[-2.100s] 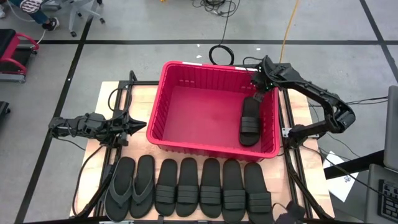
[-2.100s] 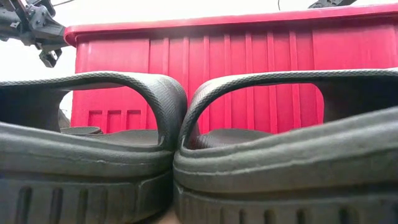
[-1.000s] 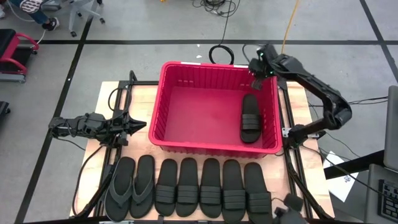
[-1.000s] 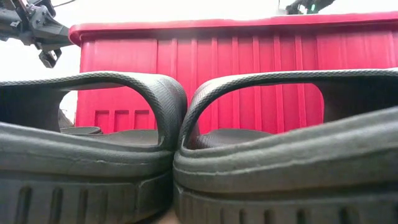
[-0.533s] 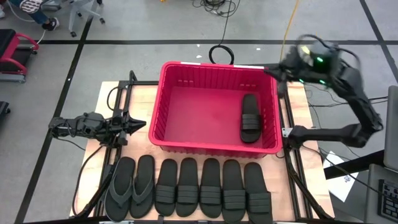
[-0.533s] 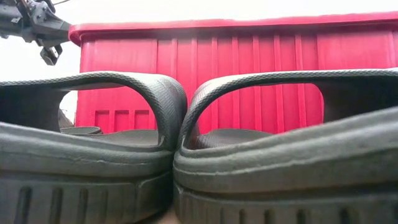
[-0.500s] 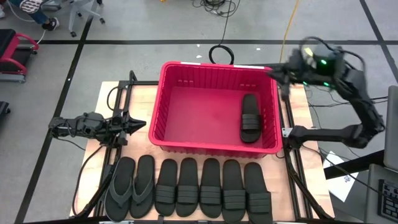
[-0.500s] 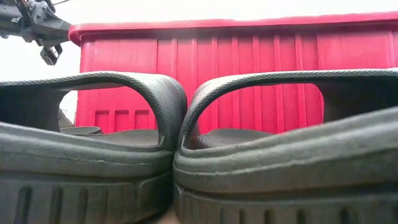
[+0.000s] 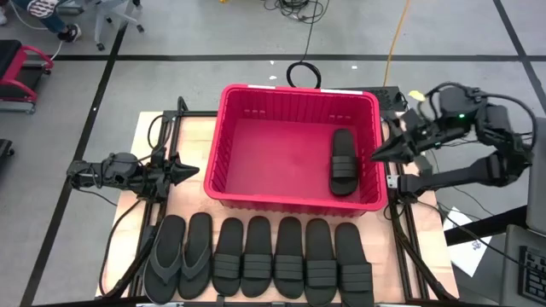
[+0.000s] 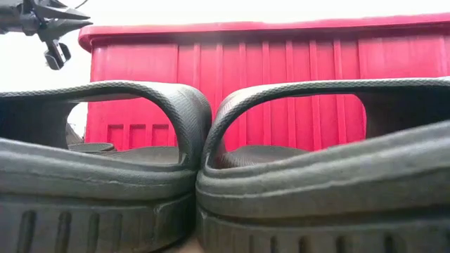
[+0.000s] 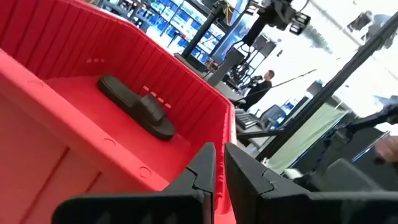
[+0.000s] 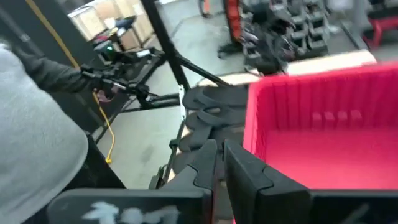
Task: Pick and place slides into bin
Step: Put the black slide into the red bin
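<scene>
Slides (image 9: 258,258) crowd the low view, hiding the lower part of the bin (image 9: 235,179) — both grippers' jaws look together.

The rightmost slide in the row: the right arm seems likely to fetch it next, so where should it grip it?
Grip the rightmost slide by its ribbed band, coming straight down with the right gripper. It lies flat, sole down; the arched band leaves room under it for a finger.
</scene>
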Available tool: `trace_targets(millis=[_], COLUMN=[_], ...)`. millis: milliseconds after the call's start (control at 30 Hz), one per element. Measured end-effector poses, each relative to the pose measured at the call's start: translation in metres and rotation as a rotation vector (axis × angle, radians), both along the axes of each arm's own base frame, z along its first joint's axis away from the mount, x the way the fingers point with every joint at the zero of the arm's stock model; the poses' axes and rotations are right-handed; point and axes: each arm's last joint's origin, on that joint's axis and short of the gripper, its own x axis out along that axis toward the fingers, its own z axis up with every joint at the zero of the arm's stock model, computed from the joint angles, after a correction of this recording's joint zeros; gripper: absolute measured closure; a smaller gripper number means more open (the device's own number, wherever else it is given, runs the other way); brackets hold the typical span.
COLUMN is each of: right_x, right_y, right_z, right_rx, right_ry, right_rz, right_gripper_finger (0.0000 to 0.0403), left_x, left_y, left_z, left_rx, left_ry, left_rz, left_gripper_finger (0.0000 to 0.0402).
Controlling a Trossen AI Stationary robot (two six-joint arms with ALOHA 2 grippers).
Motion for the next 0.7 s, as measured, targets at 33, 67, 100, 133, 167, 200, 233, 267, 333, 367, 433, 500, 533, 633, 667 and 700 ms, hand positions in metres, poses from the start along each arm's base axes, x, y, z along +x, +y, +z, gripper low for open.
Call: trace_targets(millis=[33, 67, 100, 133, 167, 200, 233, 267, 333, 367, 433, 500, 533, 633, 667, 700], right_x=[0.008, 0.017, 0.027, 0.038, 0.049, 0.06, 0.07, 0.081, 0.097, 0.103, 0.11, 0.112, 0.112, 0.103, 0.098, 0.093], right_y=[0.0, 0.001, 0.001, 0.002, 0.004, 0.007, 0.012, 0.017, 0.03, 0.036, 0.05, 0.064, 0.07, 0.086, 0.089, 0.092], right_z=[0.001, 0.002, 0.002, 0.002, 0.001, -0.001, -0.004, -0.009, -0.018, -0.021, -0.026, -0.031, -0.034, -0.041, -0.043, -0.043], right_rx=[-0.015, -0.028, -0.036, -0.04, -0.046, -0.059, -0.076, -0.091, -0.102, -0.097, -0.069, -0.056, -0.065, -0.132, -0.164, -0.192], right_ry=[-0.018, -0.035, -0.046, -0.053, -0.059, -0.062, -0.059, -0.046, -0.012, 0.001, 0.034, 0.074, 0.101, 0.179, 0.203, 0.212], right_rz=[0.012, 0.015, 0.015, 0.029, 0.049, 0.077, 0.109, 0.146, 0.23, 0.267, 0.308, 0.341, 0.347, 0.324, 0.313, 0.303], right_gripper_finger=[0.0381, 0.0381, 0.0381, 0.0381, 0.0381, 0.0382, 0.0385, 0.0389, 0.0398, 0.04, 0.04, 0.0401, 0.0402, 0.0402, 0.0402, 0.0402], left_x=[0.0, 0.0, 0.0, 0.0, 0.0, 0.0, 0.0, 0.0, 0.0, 0.0, 0.0, 0.0, 0.0, 0.0, 0.0, 0.0], left_y=[0.0, 0.0, 0.0, 0.0, 0.0, 0.0, 0.0, 0.0, -0.001, -0.001, -0.001, -0.001, -0.001, -0.001, 0.0, 0.0], left_z=[0.0, 0.0, 0.0, 0.0, 0.0, 0.0, 0.0, 0.0, 0.0, 0.0, 0.0, 0.0, 0.0, 0.0, 0.0, 0.0], left_rx=[-0.013, -0.014, -0.009, 0.005, 0.02, 0.038, 0.055, 0.07, 0.09, 0.097, 0.108, 0.123, 0.128, 0.128, 0.128, 0.128], left_ry=[-0.001, -0.001, -0.001, 0.0, 0.0, 0.001, 0.002, 0.003, 0.004, 0.004, 0.005, 0.005, 0.006, 0.006, 0.006, 0.006], left_rz=[-0.001, 0.0, 0.0, 0.001, 0.002, 0.003, 0.0, -0.008, -0.017, -0.017, -0.016, -0.017, -0.016, -0.015, -0.013, -0.01], left_gripper_finger=[0.0371, 0.0371, 0.0371, 0.0371, 0.0371, 0.0371, 0.0371, 0.0371, 0.0371, 0.0371, 0.0371, 0.0371, 0.0371, 0.0371, 0.0371, 0.0371])
